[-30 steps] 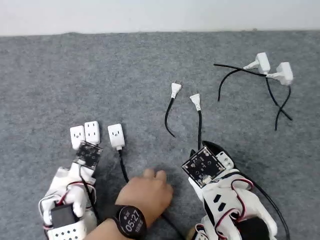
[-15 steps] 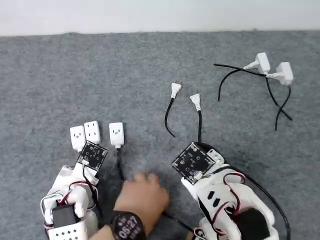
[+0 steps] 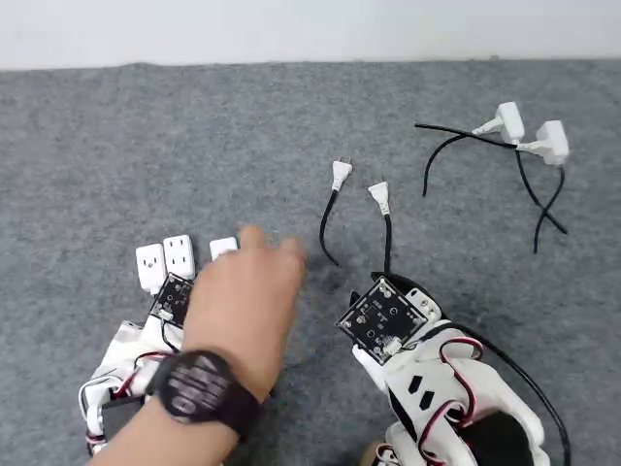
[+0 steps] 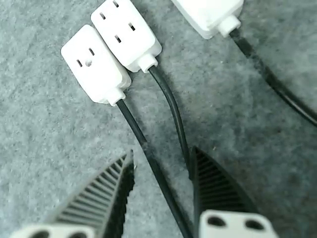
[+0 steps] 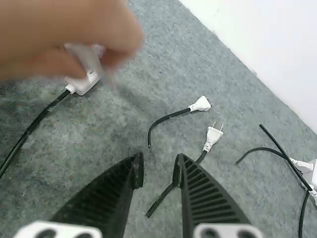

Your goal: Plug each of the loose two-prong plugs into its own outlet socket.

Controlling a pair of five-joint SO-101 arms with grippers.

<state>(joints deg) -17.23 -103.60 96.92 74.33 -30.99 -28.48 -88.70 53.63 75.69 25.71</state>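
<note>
Two loose two-prong plugs (image 3: 340, 175) (image 3: 379, 196) lie mid-table on short black cords; the right wrist view has them as well (image 5: 200, 104) (image 5: 214, 134). Three white outlet sockets lie at the left: two side by side (image 4: 91, 64) (image 4: 126, 34) and a third (image 4: 208, 12). A person's hand (image 3: 243, 301) with a watch partly hides the third socket (image 5: 84, 82). My left gripper (image 4: 161, 171) is open just behind the paired sockets, astride their cords. My right gripper (image 5: 157, 171) is slightly open and holds nothing, short of the loose plugs.
Two more white plug-and-socket pairs (image 3: 509, 121) (image 3: 551, 141) with tangled black cords lie at the far right. A grey felt mat (image 3: 243, 146) covers the table up to a white wall at the back. The third socket's black cord (image 5: 29, 131) trails toward the front.
The person's hand moved from the front edge away over the mat and now partly hides the third socket. My right arm shifted slightly left. My left arm stayed put.
</note>
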